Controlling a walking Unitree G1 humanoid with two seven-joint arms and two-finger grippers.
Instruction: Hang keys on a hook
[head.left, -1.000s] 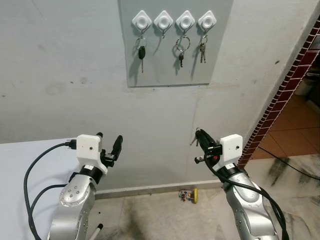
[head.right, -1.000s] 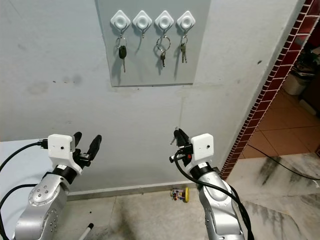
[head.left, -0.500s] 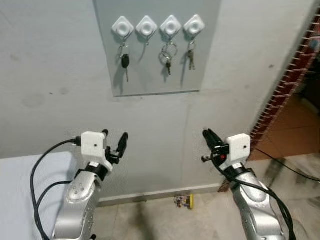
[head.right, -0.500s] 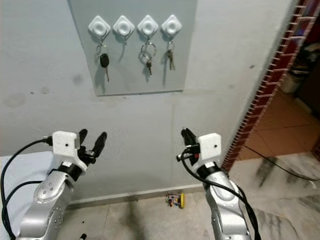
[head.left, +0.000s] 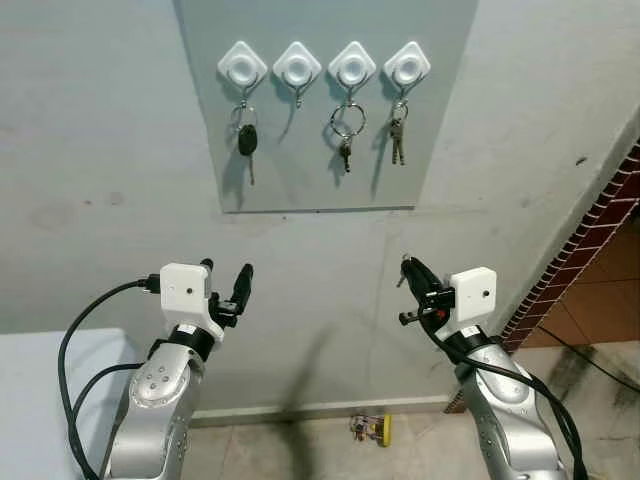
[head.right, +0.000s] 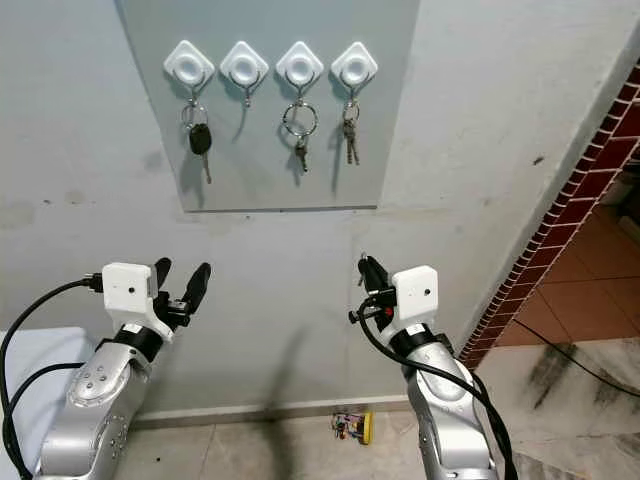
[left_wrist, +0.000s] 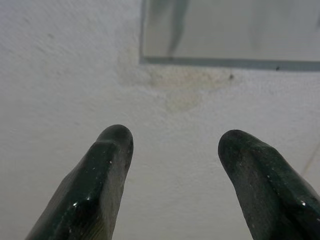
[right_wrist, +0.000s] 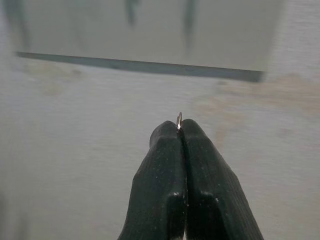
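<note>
The right end effector (head.left: 408, 274) is pinching the keys (right_wrist: 179, 120) well below the empty second hook (head.left: 297, 68); left end effector (head.left: 224, 281) is gaping empty; hanging is pending.

The wall (head.left: 120, 150) is matt, blotchy grey plaster. Above both grippers, a smooth grey panel (head.left: 325, 180) carries four glossy white plastic hooks (head.left: 297, 66) with shiny metal keys (head.left: 345, 150). The right gripper (right_wrist: 180, 131) has matt black, finely textured fingers (right_wrist: 160, 165) pinching a glinting metal ring (right_wrist: 179, 120). The arms (head.left: 150, 400) are brushed silver metal.
</note>
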